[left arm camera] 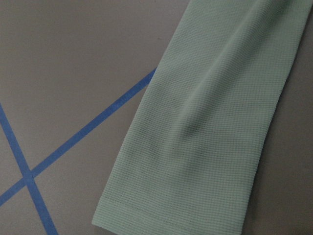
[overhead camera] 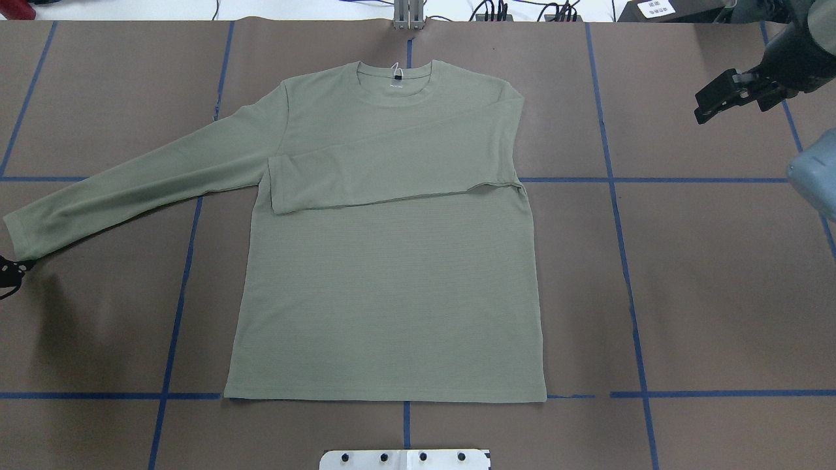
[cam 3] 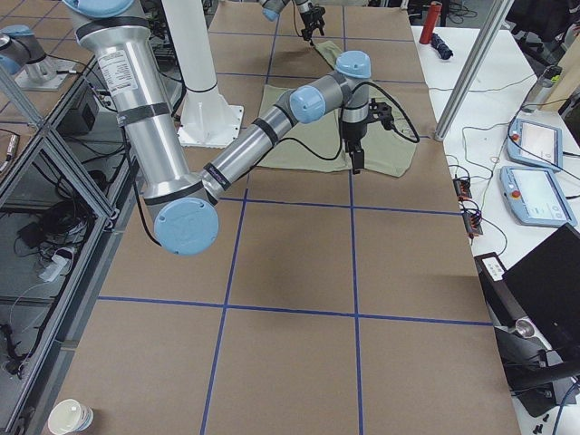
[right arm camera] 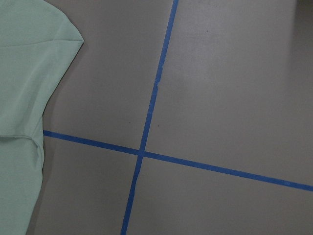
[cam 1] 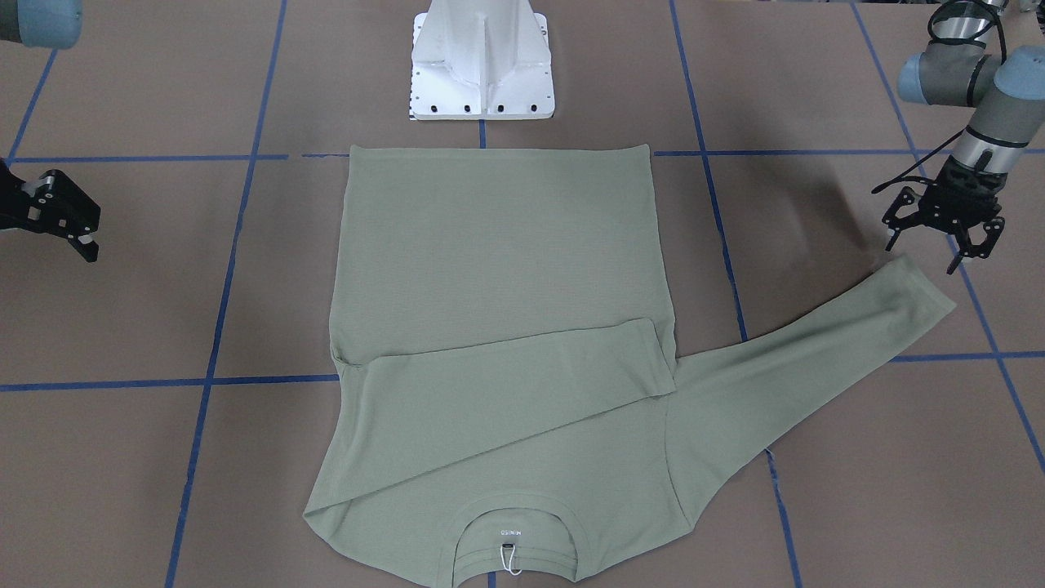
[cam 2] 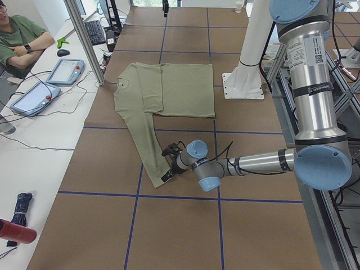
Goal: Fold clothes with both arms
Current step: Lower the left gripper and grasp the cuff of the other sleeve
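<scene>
The pale sage-green shirt [overhead camera: 385, 294] lies flat on the brown table, its neckline [cam 1: 510, 523] away from the robot. One sleeve is folded across the chest [overhead camera: 392, 173]. The other sleeve stretches out toward my left arm and ends in a cuff [cam 1: 918, 286]. My left gripper [cam 1: 922, 256] is open and empty, hovering just beyond that cuff. It shows only at the edge of the overhead view [overhead camera: 8, 273]. The left wrist view shows the cuff [left arm camera: 171, 215] below. My right gripper [cam 1: 82, 241] looks open and empty, off the shirt on the other side. The right wrist view shows the shirt's edge [right arm camera: 24, 73].
The white pedestal base [cam 1: 482, 65] stands at the table's near edge by the shirt's hem. Blue tape lines [overhead camera: 620, 228] grid the brown table. An operator [cam 2: 22, 34], tablets [cam 2: 64, 70] and a red bottle [cam 2: 17, 230] are on the white side table.
</scene>
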